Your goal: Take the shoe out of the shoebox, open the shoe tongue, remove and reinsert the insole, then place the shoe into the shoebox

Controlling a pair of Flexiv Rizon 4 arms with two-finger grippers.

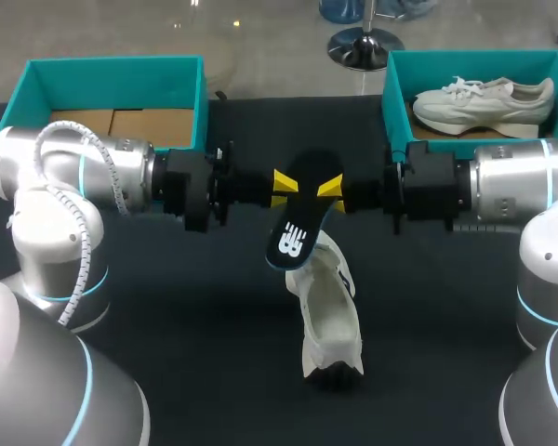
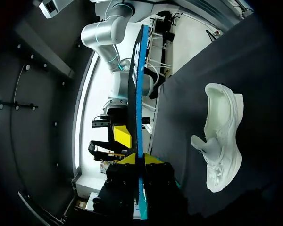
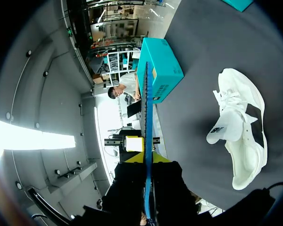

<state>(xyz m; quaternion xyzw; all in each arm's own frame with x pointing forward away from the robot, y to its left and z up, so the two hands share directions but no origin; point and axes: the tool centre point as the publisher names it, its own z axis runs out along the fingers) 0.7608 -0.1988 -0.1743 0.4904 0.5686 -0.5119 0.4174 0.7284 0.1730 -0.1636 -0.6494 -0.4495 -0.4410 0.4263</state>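
Head view: insole (image 1: 298, 223), black with blue edge, frame centre, clamped edge-up between left fingers (image 1: 285, 183) and right fingers (image 1: 331, 189). White shoe (image 1: 330, 311) lies below it on dark surface (image 1: 186, 307). Teal shoebox (image 1: 112, 84) upper left; second shoebox (image 1: 465, 65) upper right.

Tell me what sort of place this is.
Most likely a robot lab workbench set up for shoe handling. A dark table bears a teal left shoebox and right shoebox, a white shoe lies on it, and the left gripper and right gripper are both shut on an insole.
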